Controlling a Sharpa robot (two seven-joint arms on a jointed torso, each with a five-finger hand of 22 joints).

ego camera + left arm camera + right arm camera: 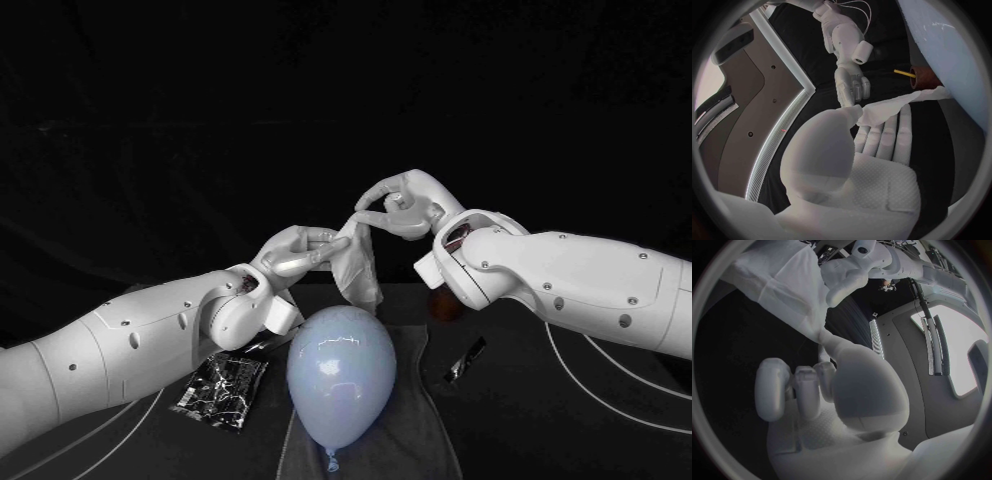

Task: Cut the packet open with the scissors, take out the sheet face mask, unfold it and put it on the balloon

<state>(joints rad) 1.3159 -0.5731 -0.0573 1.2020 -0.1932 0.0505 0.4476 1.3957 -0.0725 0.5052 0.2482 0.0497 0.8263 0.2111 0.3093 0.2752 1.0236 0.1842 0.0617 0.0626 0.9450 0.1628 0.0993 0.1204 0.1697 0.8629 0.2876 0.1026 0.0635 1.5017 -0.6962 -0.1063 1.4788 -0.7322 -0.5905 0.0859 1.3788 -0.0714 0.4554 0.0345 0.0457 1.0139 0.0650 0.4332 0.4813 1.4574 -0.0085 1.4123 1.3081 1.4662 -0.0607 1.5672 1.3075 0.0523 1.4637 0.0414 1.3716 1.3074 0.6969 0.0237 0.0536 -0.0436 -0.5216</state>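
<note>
Both hands hold the white sheet face mask (358, 262) up in the air above the pale blue balloon (342, 372), which lies on a grey cloth (421, 405). My left hand (300, 250) pinches the mask's left edge; my right hand (400, 205) pinches its upper end a little higher. The mask hangs folded and narrow, its lower end just over the balloon's top. In the left wrist view the mask (901, 104) runs from my left hand (864, 160) toward the balloon (954, 55). The right wrist view has the mask (779, 280) above my right hand (832, 390).
The black packet (224, 388) lies on the table left of the balloon, under my left arm. A dark slim object (464, 360) lies right of the balloon. A brown item (447, 303) stands behind it, below my right wrist. White cables (606, 385) trail at the right.
</note>
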